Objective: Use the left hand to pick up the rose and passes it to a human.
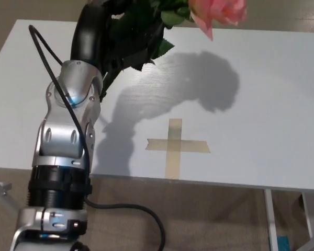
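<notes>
While the head view looks down on the white table [282, 104], the left hand [102, 31] is raised high at the top edge of the picture, well above the tabletop. Its black fingers [89, 36] are wrapped around the leafy stems of the rose [220, 10], so the hand grips the bunch firmly. Dark green leaves [141, 36] spill out to the right of the fingers and hang just below them. One pink bloom sticks out further to the right, clear of the hand, and the picture's upper edge cuts off most of it. How many blooms there are cannot be told from here.

Below the hand, the silver forearm [68, 130] rises from the lower left, with a black cable [120, 209] looping beside it. A large soft shadow [199, 83] of the hand and flowers falls on the table to the right of the arm. Nearer the front edge lies a cross of tan tape [174, 146], apart from the shadow's darkest part and touched by nothing. The right hand does not show anywhere.
</notes>
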Motion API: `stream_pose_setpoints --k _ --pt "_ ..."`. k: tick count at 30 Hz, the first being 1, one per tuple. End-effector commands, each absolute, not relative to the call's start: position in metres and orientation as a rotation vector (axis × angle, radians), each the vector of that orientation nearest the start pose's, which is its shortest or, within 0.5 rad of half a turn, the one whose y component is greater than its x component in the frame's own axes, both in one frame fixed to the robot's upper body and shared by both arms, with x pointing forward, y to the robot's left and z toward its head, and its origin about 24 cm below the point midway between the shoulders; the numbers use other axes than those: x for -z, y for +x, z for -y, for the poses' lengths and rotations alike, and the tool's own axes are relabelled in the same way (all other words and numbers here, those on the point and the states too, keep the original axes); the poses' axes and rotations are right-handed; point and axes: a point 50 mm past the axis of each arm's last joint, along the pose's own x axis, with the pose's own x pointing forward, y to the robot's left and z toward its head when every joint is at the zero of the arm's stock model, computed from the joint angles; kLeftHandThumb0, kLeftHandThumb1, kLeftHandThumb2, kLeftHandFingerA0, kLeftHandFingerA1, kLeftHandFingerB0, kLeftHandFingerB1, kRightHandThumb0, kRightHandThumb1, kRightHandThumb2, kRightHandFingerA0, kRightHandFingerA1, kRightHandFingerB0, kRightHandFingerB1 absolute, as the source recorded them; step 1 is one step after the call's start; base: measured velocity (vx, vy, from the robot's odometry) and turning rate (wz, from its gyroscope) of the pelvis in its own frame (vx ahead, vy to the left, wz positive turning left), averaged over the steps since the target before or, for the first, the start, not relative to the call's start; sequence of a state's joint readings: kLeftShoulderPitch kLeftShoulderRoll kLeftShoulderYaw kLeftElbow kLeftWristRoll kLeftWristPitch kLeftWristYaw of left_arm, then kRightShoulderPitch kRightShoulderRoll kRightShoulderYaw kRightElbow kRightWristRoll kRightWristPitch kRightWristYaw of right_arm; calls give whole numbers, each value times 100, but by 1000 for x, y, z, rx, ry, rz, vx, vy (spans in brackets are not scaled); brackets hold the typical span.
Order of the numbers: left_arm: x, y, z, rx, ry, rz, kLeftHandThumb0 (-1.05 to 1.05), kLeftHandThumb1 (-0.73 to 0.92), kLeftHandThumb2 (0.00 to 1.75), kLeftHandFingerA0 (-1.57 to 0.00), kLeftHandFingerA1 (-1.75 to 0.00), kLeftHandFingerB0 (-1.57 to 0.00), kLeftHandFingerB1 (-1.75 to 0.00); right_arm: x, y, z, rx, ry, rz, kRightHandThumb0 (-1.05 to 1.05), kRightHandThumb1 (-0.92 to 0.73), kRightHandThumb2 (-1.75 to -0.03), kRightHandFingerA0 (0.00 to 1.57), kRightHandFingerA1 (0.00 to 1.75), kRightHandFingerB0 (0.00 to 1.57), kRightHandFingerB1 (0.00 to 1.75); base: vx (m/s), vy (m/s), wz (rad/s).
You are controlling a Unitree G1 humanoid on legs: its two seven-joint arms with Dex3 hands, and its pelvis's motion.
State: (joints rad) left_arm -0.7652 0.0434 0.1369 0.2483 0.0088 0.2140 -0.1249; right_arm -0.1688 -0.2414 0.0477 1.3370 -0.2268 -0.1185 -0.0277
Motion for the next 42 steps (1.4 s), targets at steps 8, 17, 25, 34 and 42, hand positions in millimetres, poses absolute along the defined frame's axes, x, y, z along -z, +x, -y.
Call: stream_pose_setpoints --k 8,17,25,34,42 --pt "-164 369 -114 246 -327 27 -17 81 71 -99 -144 -80 -102 149 137 236 -55 -450 -1098 -37 -66 -60 75 49 59 43 0 0 0" --pt "-152 365 -114 267 -280 7 -17 81 70 -100 -145 -81 -102 150 135 234 -67 -446 -1108 -37 -66 -60 75 49 59 43 0 0 0" --pt "-133 352 -113 285 -219 -46 -16 80 71 -100 -148 -81 -99 154 125 231 -93 -455 -1125 -36 -66 -60 75 49 59 43 0 0 0" --pt "-140 356 -113 310 -220 -36 -16 81 70 -98 -149 -81 -101 152 131 231 -84 -446 -1112 -36 -66 -60 75 49 59 43 0 0 0" --pt "-150 360 -99 381 -369 -28 -15 82 70 -98 -151 -81 -100 153 130 229 -88 -435 -1114 -36 -66 -60 75 49 59 43 0 0 0"
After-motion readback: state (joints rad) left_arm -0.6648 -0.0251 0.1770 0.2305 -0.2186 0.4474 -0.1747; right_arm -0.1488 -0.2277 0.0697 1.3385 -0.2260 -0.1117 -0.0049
